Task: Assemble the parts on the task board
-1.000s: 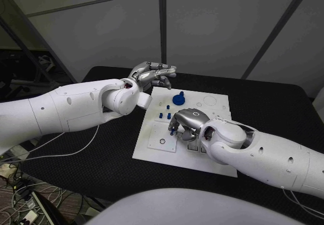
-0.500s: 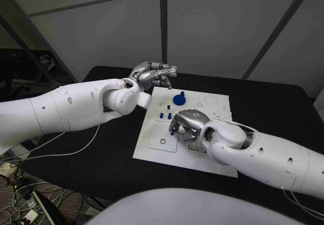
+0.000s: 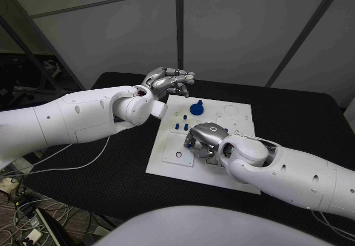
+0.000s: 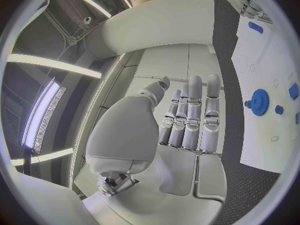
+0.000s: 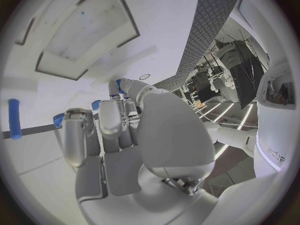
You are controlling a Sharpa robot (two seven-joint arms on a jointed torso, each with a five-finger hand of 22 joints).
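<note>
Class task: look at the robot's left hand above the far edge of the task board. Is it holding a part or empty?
Empty. In the left wrist view the left hand shows a bare palm and straight fingers side by side; the blue gear sits on the task board.

1. The head view is evenly lit and fairly bright; the white task board [image 3: 198,138] and white arms stand out against the dark bench [image 3: 296,118].
2. Soft shadow lies under the right robot hand [image 3: 205,137] on the board, toward 7 o'clock.
3. A glossy highlight sits on the back of that robot hand.
4. In the left wrist view, long ceiling light strips [image 4: 47,67] glare at 9 o'clock, nearly blown out.
5. Both wrist pictures are fisheye circles in dark frames; straight edges bow strongly toward the rim.
6. In the right wrist view, the near fingers [image 5: 78,135] look soft, and the board behind them is washed pale.
</note>
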